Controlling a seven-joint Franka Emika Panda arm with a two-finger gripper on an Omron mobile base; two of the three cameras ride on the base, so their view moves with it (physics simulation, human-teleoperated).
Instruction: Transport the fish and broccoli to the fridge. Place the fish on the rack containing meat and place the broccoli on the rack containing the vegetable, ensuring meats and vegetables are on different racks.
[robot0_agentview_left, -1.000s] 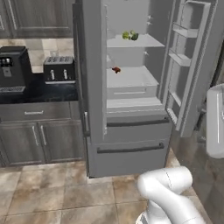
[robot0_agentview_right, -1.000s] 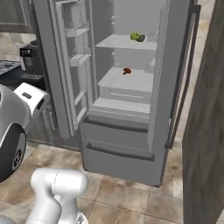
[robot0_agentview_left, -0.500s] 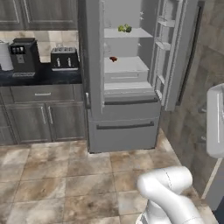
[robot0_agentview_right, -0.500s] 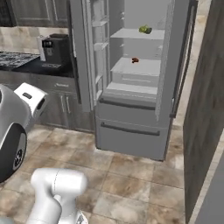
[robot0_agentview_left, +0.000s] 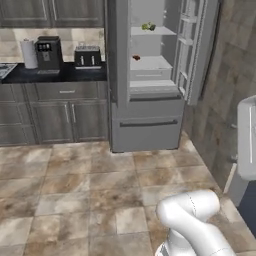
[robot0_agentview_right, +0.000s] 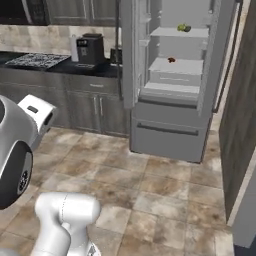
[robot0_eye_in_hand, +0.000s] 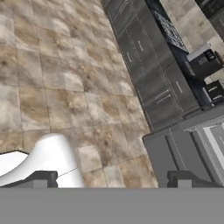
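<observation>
The tall grey fridge (robot0_agentview_left: 145, 120) stands with both upper doors swung wide. On its top white rack (robot0_agentview_right: 179, 33) sits a small green vegetable (robot0_agentview_right: 183, 28), and on the rack below lies a small dark red piece of meat (robot0_agentview_right: 171, 60). The two-finger gripper (robot0_eye_in_hand: 111, 178) points down at the beige stone floor tiles (robot0_eye_in_hand: 52, 83), jaws spread wide and holding nothing. Broccoli: on the top rack. Fish: cannot tell where it is. A black coffee machine (robot0_agentview_left: 49, 52) and a toaster (robot0_agentview_left: 87, 56) sit on the dark counter (robot0_agentview_left: 55, 75) left of the fridge.
</observation>
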